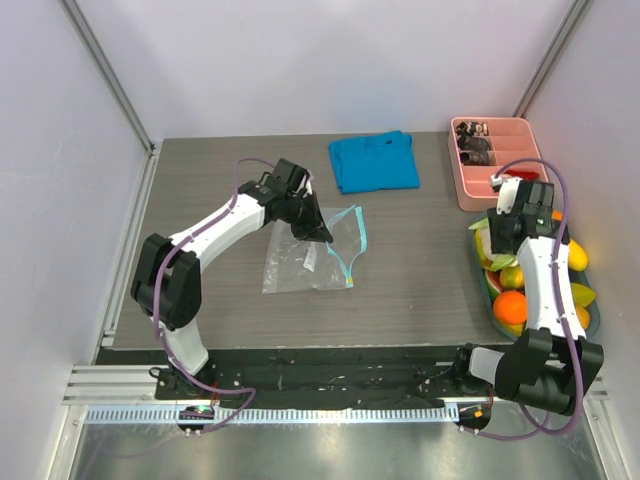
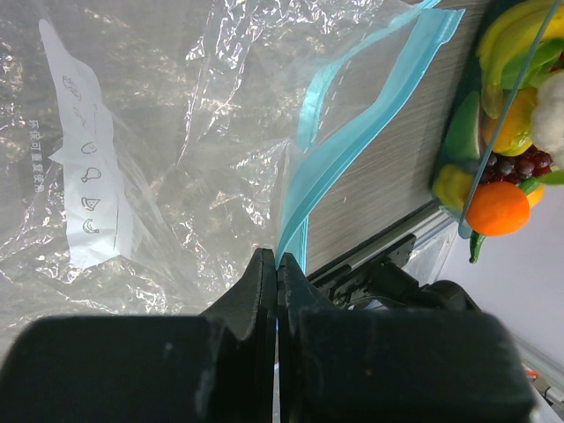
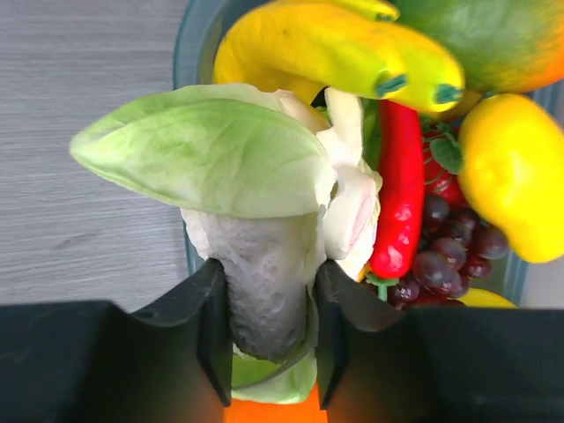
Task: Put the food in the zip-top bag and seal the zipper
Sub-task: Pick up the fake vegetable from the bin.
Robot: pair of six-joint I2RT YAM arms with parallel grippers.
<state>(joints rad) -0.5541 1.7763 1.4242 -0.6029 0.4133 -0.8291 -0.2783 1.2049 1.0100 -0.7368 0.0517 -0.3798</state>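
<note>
Pinching the zipper (image 2: 352, 150) with the left gripper (image 2: 277, 264) — jaws pressed flat together on the light-blue strip, at the 3 o'clock edge of the zip-top bag (image 1: 295, 262), spread on the table (image 1: 420, 280) toward 9 o'clock. Clamps the cauliflower (image 3: 220, 159) by its pale stem with the right gripper (image 3: 269, 300) — fingers partway closed, touching both sides — over the dish (image 3: 182, 62) at the table's 3 o'clock edge, beside bananas (image 3: 335, 48), a red chilli (image 3: 401, 194) and grapes (image 3: 449, 247).

crumpled clear zip-top bag (image 1: 300, 265), colourful food (image 1: 511, 303) heaped
</note>
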